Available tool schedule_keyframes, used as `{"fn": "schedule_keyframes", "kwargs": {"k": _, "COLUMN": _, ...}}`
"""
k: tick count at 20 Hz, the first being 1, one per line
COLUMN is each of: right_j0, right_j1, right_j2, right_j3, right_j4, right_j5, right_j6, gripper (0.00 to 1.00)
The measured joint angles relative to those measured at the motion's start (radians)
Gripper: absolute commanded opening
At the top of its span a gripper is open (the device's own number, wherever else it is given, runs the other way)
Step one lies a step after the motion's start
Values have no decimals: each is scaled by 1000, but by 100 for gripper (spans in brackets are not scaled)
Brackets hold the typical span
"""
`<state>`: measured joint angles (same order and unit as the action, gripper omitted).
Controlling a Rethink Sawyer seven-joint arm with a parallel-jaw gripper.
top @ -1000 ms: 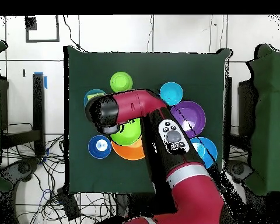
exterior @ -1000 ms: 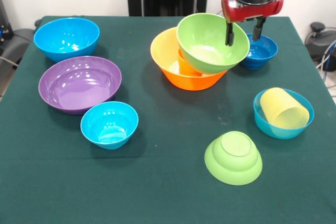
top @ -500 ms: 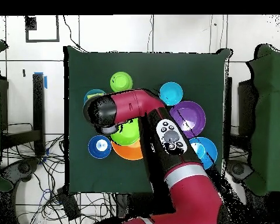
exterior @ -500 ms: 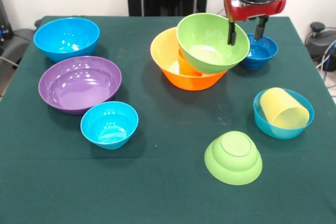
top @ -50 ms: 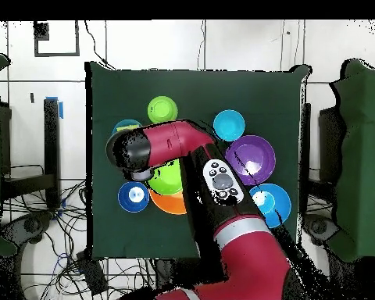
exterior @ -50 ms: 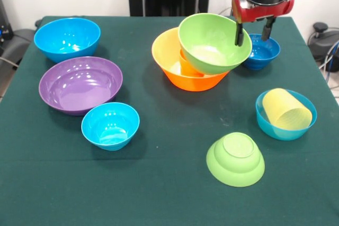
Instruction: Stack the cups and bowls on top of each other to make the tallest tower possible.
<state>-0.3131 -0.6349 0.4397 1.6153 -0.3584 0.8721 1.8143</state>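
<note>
I had the gripper [exterior @ -50 ms: 255, 32] hanging with fingers spread and empty over the right rim of the large green bowl [exterior @ -50 ms: 212, 43], which sat tilted on the orange cup [exterior @ -50 ms: 188, 63] inside the orange bowl [exterior @ -50 ms: 180, 64], far and right of centre.

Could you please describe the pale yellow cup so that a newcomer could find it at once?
Start in the front view at the green table and go to its right edge. There a small light blue bowl holds the pale yellow cup, lying on its side. It is the only translucent yellow piece.
</note>
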Motion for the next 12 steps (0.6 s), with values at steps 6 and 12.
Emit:
{"fn": "schedule_keyframes", "kwargs": {"k": 6, "right_j0": 1, "right_j1": 23, "right_j2": 0, "right_j3": -3, "right_j4": 0, "right_j5": -7, "right_j6": 0, "gripper": 100}}
{"fn": "schedule_keyframes", "kwargs": {"k": 12, "right_j0": 1, "right_j1": 53, "right_j2": 0, "right_j3": -13, "right_j4": 0, "right_j5": -7, "right_j6": 0, "gripper": 100}}
